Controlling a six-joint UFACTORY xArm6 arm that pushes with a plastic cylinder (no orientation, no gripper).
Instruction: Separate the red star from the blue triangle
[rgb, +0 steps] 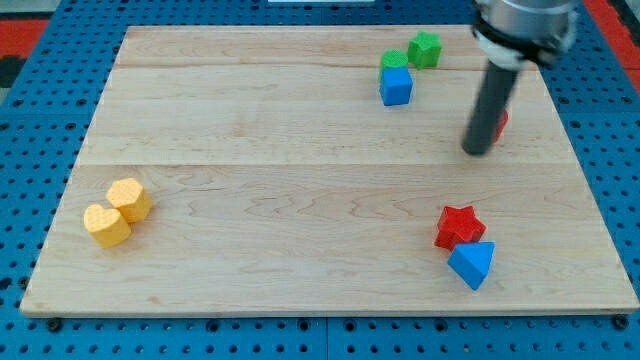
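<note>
At the view's upper right, my tip (478, 151) is set on the wooden board (300, 150), at the lower end of a dark rod that comes down from a grey mount cut off by the top edge. No pincer is carried by this arm, so neither a spread nor a pressed-together state can be told; only the bare rod is seen. Just behind the rod, on its right side, a red block (500, 124) is partly hidden, and its shape cannot be made out; whether it is touched by the rod cannot be told.

Below the tip and well apart from it, near the board's lower right corner, the red star (459, 226) is found. The blue triangle (472, 263) is placed just below and slightly right of it, and the two appear to be touching.

To the tip's left, near the top edge, a blue cube (396, 86) is seen with a green block (393, 61) directly behind it, touching, and a green star (424, 48) just beside these to the right.

Far across the board, at the lower left, a yellow hexagon (130, 198) and a yellow heart (106, 224) are set against each other
</note>
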